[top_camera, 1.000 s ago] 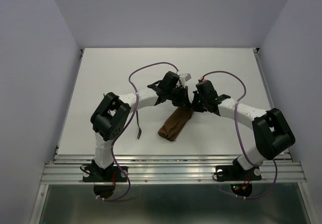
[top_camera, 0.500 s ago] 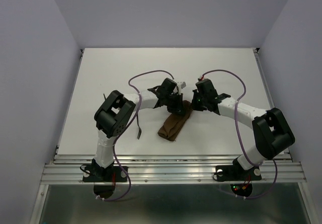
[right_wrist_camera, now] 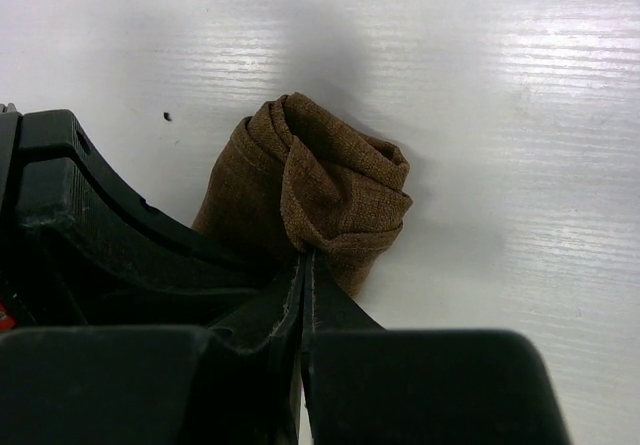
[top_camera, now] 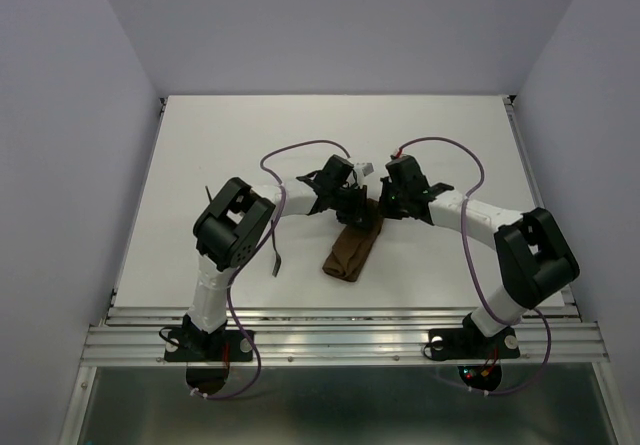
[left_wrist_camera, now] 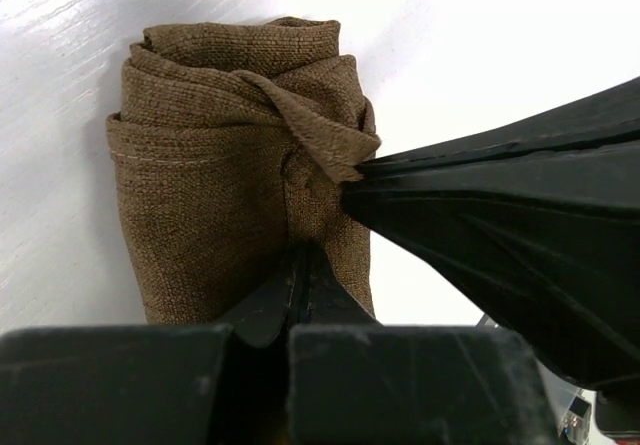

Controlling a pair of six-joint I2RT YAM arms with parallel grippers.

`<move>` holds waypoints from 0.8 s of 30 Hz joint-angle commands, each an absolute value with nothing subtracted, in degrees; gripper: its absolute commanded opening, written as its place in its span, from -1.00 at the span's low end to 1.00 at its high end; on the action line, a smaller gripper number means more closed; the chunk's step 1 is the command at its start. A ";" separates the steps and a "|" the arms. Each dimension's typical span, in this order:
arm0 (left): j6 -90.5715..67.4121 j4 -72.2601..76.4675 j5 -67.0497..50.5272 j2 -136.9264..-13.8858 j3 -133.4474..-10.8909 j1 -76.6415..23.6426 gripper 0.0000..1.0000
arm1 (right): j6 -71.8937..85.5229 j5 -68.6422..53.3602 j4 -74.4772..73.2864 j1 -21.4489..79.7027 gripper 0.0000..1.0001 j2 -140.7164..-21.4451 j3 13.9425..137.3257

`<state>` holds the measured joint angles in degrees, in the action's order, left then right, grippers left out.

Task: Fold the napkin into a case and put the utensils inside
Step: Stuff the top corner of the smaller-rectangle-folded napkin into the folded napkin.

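Note:
The napkin [top_camera: 352, 252] lies folded into a narrow dark brown pouch near the middle of the table, its far end bunched up. My left gripper [top_camera: 357, 217] is shut on that far end from the left, and its tips [left_wrist_camera: 303, 253] pinch the cloth [left_wrist_camera: 220, 185]. From the right, my right gripper [top_camera: 381, 212] is shut on the same bunched end [right_wrist_camera: 335, 180], its tips [right_wrist_camera: 306, 257] biting a fold. The two grippers almost touch. One thin dark utensil [top_camera: 275, 258] lies on the table left of the napkin. A small dark tip [top_camera: 207, 191] shows beside the left arm.
The left arm's elbow [top_camera: 234, 227] hangs over the table's left part, close to the utensil. The right arm's elbow [top_camera: 534, 257] is over the right front. Purple cables [top_camera: 300, 149] loop above both wrists. A metal rail [top_camera: 340, 320] runs along the near edge.
Both grippers stayed shut on the cloth's far end. The left wrist drew in towards the right one, its elbow shifted right, and the pouch swung to lie straighter, its near end moving right.

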<state>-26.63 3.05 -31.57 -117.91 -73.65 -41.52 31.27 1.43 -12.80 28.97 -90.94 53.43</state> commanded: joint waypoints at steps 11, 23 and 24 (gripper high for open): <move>-25.66 2.64 -31.29 -119.88 -76.11 -41.48 -1.00 | 31.55 0.53 -10.11 29.36 -0.99 -95.53 55.81; -25.93 2.90 -31.64 -116.72 -74.71 -41.48 -1.00 | 33.75 1.93 -9.05 29.36 -0.99 -102.91 57.83; -25.93 2.73 -31.64 -116.20 -74.62 -41.48 -1.00 | 34.19 2.28 -9.75 29.36 -0.99 -103.35 58.01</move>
<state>-26.63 3.60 -32.03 -118.78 -74.72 -41.32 32.32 0.82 -9.78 28.95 -99.79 57.17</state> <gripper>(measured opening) 0.017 0.012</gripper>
